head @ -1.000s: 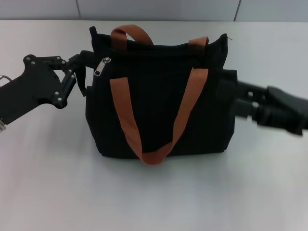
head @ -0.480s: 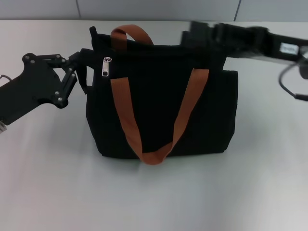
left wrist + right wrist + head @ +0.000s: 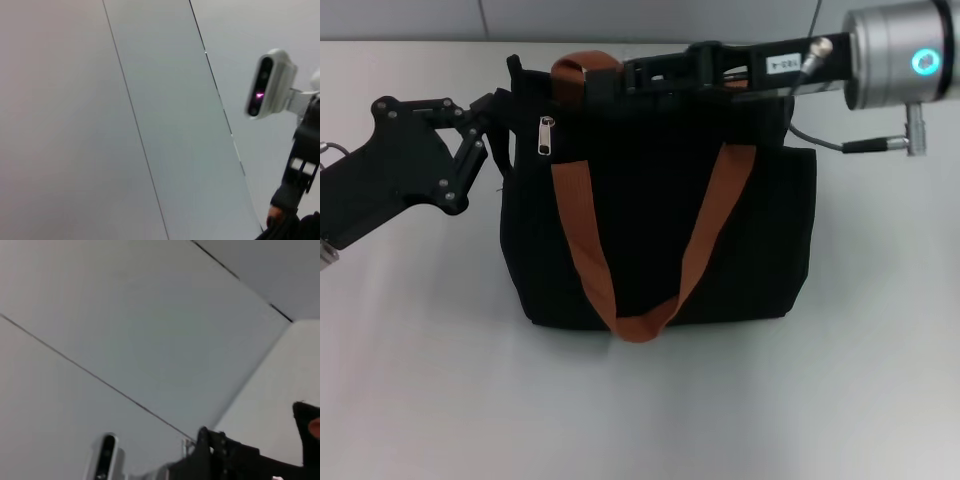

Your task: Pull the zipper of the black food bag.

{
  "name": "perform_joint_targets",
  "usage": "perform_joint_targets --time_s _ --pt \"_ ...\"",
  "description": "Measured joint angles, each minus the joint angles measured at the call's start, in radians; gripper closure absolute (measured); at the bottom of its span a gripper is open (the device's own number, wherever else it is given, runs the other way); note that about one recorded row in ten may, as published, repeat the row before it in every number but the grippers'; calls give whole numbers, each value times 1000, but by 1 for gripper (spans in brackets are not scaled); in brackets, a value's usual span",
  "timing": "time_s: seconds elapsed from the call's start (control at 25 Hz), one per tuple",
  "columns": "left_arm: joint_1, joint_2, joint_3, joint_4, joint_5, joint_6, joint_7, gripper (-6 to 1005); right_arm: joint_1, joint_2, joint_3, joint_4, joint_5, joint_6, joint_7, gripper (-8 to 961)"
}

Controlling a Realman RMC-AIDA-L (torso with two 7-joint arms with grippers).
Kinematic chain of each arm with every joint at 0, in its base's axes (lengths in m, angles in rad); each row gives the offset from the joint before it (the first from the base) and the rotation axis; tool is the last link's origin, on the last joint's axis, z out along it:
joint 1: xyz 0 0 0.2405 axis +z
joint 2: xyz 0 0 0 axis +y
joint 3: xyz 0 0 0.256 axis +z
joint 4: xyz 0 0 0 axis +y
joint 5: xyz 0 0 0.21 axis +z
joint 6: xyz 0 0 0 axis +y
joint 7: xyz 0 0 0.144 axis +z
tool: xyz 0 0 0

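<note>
The black food bag [image 3: 660,220] stands upright in the middle of the table, one of its two orange-brown straps [image 3: 582,240] hanging down the front. The silver zipper pull [image 3: 547,135] hangs at the left end of the zipper line, on the bag's upper front. My left gripper [image 3: 488,128] is at the bag's upper left corner, shut on its left edge, just left of the pull. My right gripper [image 3: 632,76] reaches in from the right across the bag's top, its tip by the rear strap, above and to the right of the pull.
The bag rests on a light grey table [image 3: 640,400]. A grey panelled wall [image 3: 650,18] runs behind it. The right arm's silver wrist [image 3: 900,55] and its cable [image 3: 820,140] hang over the bag's right top corner. The wrist views show mostly wall [image 3: 150,120].
My right arm has swung up from the bag's right side and reached leftward across the bag's top. The left gripper has stayed at the bag's left corner. The zipper pull has shifted slightly right.
</note>
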Motion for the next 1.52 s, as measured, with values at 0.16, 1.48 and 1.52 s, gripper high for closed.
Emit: perform_joint_targets --time_s 0.16,1.48,1.52 --pt "-5 0 0 -1 0 7 0 976 35 -3 -11 0 -53 22 46 251" --pt "-28 -2 3 -18 -14 33 -12 977 141 37 -137 -19 -123 141 105 419" --pt "-28 -2 2 -18 -14 34 -12 977 140 37 -139 -20 -123 142 105 422"
